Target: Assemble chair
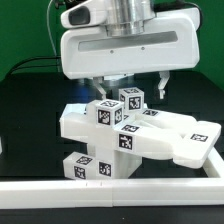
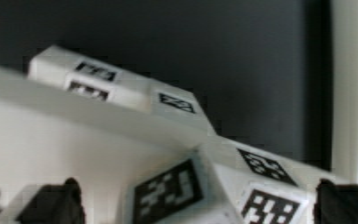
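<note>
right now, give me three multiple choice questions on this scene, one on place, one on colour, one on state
1. Where are the fingers?
A. above the pile of chair parts
B. off past the rail
C. flat on the bare table

2. What colour is the table top?
A. white
B. black
C. wooden brown

3. How do the fingers stand?
A. shut on a part
B. shut on nothing
C. open, holding nothing

Answers: 1 A, both tips hang just over the tagged blocks in the exterior view. 2 B, the surface around the white parts is dark. 3 C, the tips stand wide apart with nothing gripped between them.
</note>
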Robot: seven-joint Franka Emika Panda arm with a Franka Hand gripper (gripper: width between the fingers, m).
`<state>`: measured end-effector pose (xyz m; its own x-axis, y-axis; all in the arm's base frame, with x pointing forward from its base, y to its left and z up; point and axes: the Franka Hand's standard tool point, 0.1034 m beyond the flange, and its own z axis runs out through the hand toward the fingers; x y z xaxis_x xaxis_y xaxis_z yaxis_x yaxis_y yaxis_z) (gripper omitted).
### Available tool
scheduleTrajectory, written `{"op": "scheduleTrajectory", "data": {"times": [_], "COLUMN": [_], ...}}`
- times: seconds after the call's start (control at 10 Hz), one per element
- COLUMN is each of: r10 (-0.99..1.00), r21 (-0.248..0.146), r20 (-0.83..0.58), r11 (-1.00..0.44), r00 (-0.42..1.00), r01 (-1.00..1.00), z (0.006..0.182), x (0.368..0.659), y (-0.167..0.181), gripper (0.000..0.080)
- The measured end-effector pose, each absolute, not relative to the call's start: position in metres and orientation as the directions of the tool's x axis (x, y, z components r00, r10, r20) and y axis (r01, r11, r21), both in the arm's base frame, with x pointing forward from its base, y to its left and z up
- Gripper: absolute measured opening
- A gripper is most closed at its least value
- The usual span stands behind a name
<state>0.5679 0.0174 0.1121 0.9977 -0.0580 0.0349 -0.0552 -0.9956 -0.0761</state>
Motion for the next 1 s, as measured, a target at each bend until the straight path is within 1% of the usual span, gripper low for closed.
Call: {"op": "scheduleTrajectory", "data": {"times": [0.1, 0.2, 0.3, 0.4, 0.5, 0.6, 0.8, 1.0], "r10": [0.153, 0.279, 0.246, 0.222, 0.226, 0.196, -0.037, -0.309], "r21": [-0.029, 0.002, -0.006, -0.007, -0.007, -0.012, -0.044, -0.089], "r20": [0.063, 0.088, 0.086, 0.086, 0.086, 0.087, 0.085, 0.103], "r11": [-0.988, -0.96, -0.969, -0.975, -0.974, -0.98, -0.998, -0.95], "r00": [0.986, 0.956, 0.965, 0.971, 0.97, 0.977, 0.996, 0.946], "r01": [0.155, 0.28, 0.248, 0.224, 0.227, 0.197, -0.033, -0.3], "z": [0.1167, 0.1172, 0.116, 0.116, 0.1158, 0.1157, 0.1159, 0.117], "x": [0.5722, 0.5763, 0.5756, 0.5756, 0.5756, 0.5757, 0.5762, 0.5796], "y": [0.0147, 0.0166, 0.017, 0.0167, 0.0167, 0.0171, 0.0163, 0.0091], "gripper": [0.0648, 0.0648, 0.0536, 0.0401, 0.0401, 0.0281, 0.0281, 0.0281]}}
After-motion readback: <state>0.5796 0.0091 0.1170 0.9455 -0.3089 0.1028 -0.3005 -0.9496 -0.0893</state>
